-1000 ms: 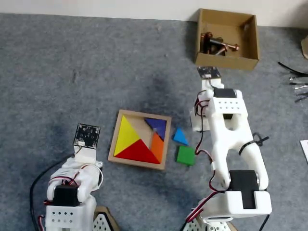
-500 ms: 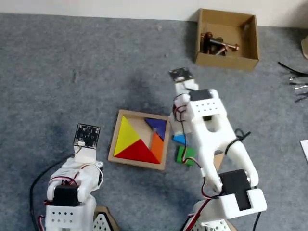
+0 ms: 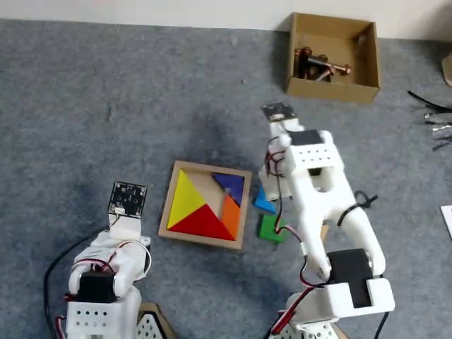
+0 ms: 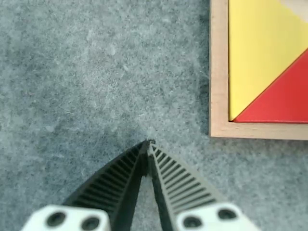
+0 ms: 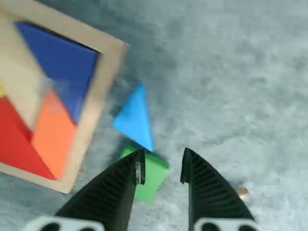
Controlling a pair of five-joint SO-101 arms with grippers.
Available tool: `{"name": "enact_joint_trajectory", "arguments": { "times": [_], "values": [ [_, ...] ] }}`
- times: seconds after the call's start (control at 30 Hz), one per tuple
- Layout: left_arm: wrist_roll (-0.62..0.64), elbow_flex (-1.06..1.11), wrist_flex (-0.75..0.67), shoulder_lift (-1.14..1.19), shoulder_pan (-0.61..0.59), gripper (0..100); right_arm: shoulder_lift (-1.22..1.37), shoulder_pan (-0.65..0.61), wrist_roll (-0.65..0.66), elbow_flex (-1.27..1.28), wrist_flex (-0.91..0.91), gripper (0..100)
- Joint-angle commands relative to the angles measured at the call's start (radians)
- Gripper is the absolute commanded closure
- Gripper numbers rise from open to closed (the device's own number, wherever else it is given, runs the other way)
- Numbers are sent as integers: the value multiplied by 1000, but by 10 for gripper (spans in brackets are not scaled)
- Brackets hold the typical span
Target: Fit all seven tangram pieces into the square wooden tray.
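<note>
The wooden tray (image 3: 167, 200) holds yellow triangle (image 3: 185, 198), red triangle (image 3: 203, 222), orange piece (image 3: 232, 212) and blue triangle (image 3: 230, 185); left end effector (image 4: 147, 144) is clenched, right end effector (image 5: 161, 161) released.

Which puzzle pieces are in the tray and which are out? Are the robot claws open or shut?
wooden tray: partly filled
yellow triangle: in the tray
red triangle: in the tray
orange piece: in the tray
dark blue triangle: in the tray
light blue triangle: out, on the carpet
green square: out, on the carpet
left gripper: shut, empty
right gripper: open, empty
</note>
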Motion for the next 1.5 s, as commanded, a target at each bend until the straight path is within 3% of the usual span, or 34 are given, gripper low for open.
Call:
{"name": "enact_joint_trajectory", "arguments": {
  "times": [0.0, 0.1, 0.37, 0.53, 0.63, 0.83, 1.1, 1.33, 1.47],
  "values": [
    [-9, 19, 5, -5, -10, 995, -18, 25, 21, -44, 25, 872],
    [-9, 19, 5, -5, -10, 995, -19, 35, 107, -64, 64, 872],
    [-9, 19, 5, -5, -10, 995, -13, 148, 117, -277, 274, 872],
    [-9, 19, 5, -5, -10, 995, -8, 51, 118, -331, 272, 872],
    [-9, 19, 5, -5, -10, 995, -8, 8, 121, -300, 228, 872],
    [-9, 19, 5, -5, -10, 995, -8, 10, 282, -170, 139, 868],
    [-9, 19, 5, -5, -10, 995, -10, -4, 301, 33, 88, 809],
    [-9, 19, 5, -5, -10, 995, -18, -136, 310, 127, 88, 803],
    [-9, 19, 5, -5, -10, 995, -18, -153, 407, 147, 88, 803]
  ]
}}
